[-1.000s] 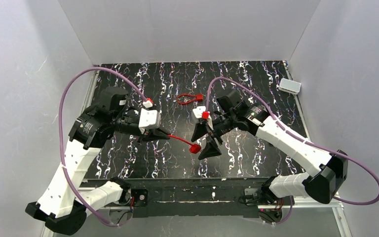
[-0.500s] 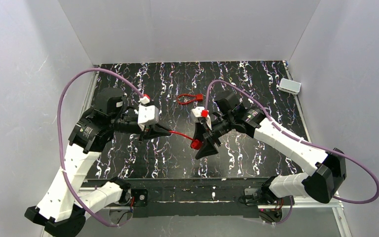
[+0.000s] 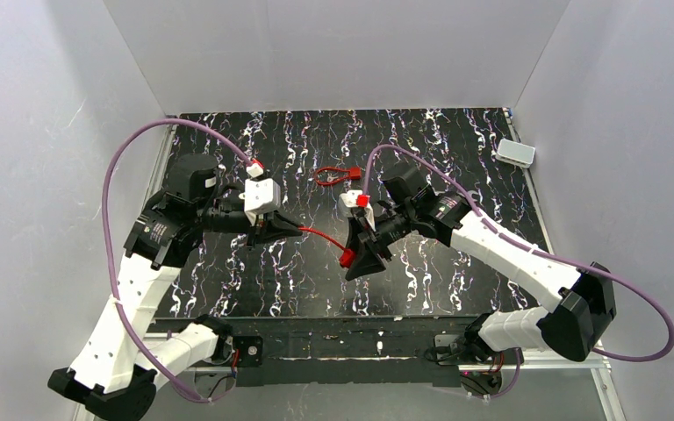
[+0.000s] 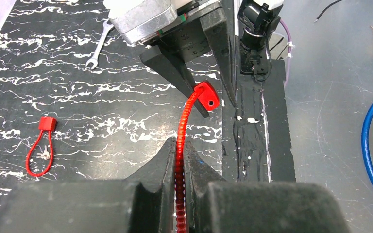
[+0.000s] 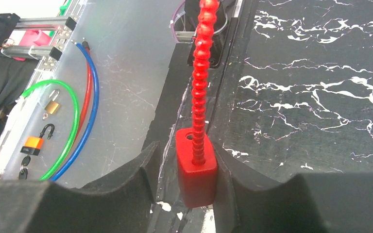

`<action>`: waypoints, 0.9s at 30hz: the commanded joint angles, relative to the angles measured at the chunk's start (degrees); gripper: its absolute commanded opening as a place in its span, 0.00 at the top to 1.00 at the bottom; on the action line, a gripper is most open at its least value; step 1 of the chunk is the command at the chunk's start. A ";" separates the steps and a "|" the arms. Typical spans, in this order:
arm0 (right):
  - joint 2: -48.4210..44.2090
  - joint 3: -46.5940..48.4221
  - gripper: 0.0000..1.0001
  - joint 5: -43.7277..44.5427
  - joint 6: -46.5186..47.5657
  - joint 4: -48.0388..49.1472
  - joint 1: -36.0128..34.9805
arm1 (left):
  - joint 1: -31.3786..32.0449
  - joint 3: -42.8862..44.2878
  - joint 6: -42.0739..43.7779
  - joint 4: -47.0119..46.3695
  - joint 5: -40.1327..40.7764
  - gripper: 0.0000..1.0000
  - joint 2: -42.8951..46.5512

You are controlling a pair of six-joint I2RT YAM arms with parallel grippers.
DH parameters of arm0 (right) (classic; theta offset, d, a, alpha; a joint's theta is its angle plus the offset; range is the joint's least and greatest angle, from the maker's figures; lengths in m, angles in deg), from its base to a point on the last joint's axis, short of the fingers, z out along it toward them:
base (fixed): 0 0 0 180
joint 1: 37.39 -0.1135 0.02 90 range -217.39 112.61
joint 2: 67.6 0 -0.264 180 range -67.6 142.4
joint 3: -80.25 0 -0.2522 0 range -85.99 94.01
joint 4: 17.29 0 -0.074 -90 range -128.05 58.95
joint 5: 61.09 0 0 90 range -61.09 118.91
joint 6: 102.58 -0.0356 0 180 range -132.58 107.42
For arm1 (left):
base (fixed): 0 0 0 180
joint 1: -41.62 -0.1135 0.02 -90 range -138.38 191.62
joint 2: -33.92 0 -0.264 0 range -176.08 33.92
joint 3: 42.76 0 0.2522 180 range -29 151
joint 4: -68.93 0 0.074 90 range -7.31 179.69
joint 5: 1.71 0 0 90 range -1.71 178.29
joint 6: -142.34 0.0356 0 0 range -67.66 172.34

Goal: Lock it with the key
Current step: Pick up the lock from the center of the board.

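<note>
A red beaded strap [image 3: 320,237] with a red block head [image 3: 347,257] hangs in the air between my two grippers. My left gripper [image 3: 297,231] is shut on the strap, which runs out between its fingertips in the left wrist view [image 4: 179,145] towards the block head [image 4: 207,95]. My right gripper [image 3: 357,260] is open around the block head [image 5: 196,174]. The block touches the right finger, and a gap shows on the left side. The strap [image 5: 201,73] rises from the block. Small keys show inside a looped red strap on the table.
A second red strap, looped shut, lies on the black marbled table [image 3: 336,175], also in the left wrist view [image 4: 40,145]. A small wrench [image 4: 98,46] lies near it. A white box [image 3: 515,153] sits at the far right edge. Padlocks [image 5: 52,107] and coloured cables [image 5: 73,121] lie off the table.
My right gripper has moved left onto the block head, which now sits between its fingers. My left gripper has shifted slightly back with the strap, still shut on it.
</note>
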 commanded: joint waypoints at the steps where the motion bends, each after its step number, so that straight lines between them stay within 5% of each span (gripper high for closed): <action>1: -1.49 -0.28 0.50 -0.79 -1.33 2.15 0.42 | -1.33 0.10 -0.84 -1.48 -2.98 1.00 0.56; 7: -1.46 0.14 0.58 -1.34 -2.35 2.69 0.70 | -1.72 -0.22 -0.59 -1.69 -3.25 1.00 0.42; 11: -1.51 0.16 0.78 -1.24 -2.98 3.21 0.99 | -1.74 -0.64 -0.84 -1.12 -2.57 1.00 0.36; 13: -1.46 0.15 0.99 -0.52 -3.27 3.30 1.23 | -1.78 -0.84 -2.64 -0.82 -1.04 1.00 0.03; 14: -1.42 0.34 0.99 0.17 -3.23 3.03 1.38 | -1.71 -0.78 -3.79 -0.58 0.24 1.00 -0.34; 21: -1.15 2.72 0.99 4.81 -0.81 -1.43 3.26 | -1.86 5.48 -0.61 12.21 8.37 0.61 -5.39; 27: -1.36 -0.26 0.99 6.30 -1.39 -0.91 3.63 | -4.31 10.40 13.97 22.22 17.89 0.44 -7.22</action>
